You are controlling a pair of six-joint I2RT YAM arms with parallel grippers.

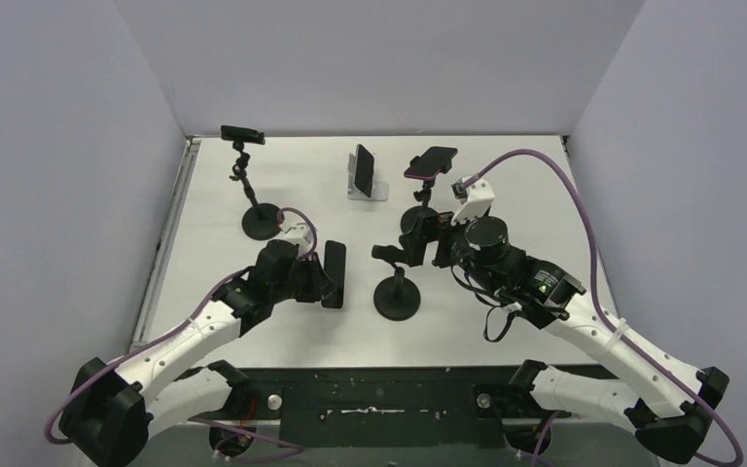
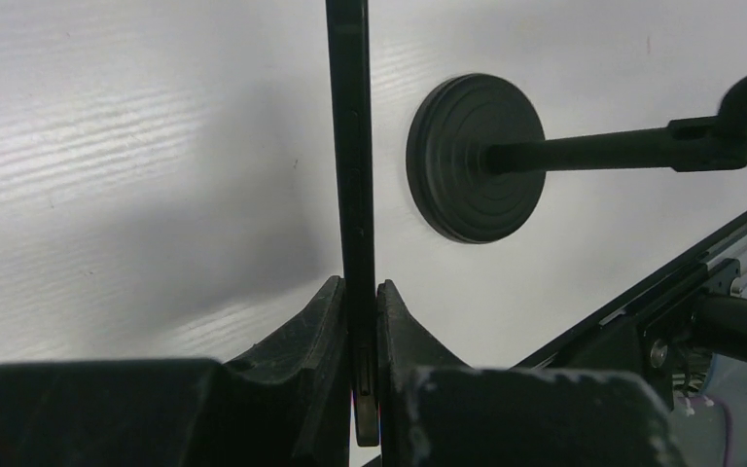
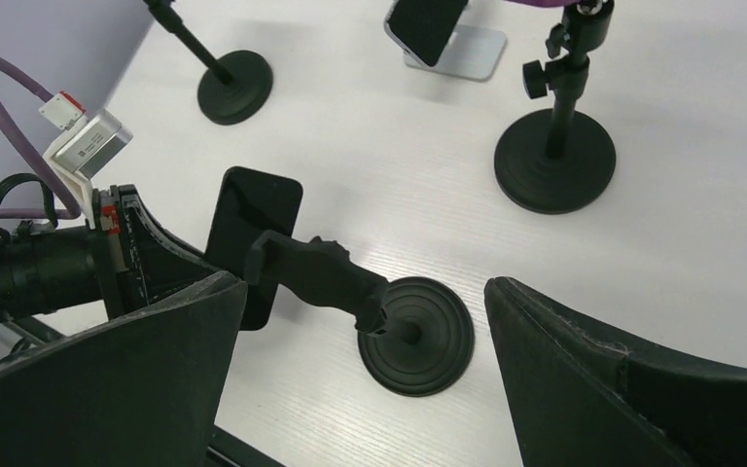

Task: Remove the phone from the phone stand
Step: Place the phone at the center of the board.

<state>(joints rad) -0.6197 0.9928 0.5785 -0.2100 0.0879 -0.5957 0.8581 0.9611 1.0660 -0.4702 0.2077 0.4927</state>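
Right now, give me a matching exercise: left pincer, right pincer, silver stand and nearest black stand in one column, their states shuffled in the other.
Things:
1. left pincer
2. right pincer
3. silver stand
4. nearest black stand

States:
A. its clamp is empty
B. shut on the black phone
C. holds a leaning phone
D. open wide, gripping nothing

Pairs: 1-B, 2-D, 3-C, 4-A
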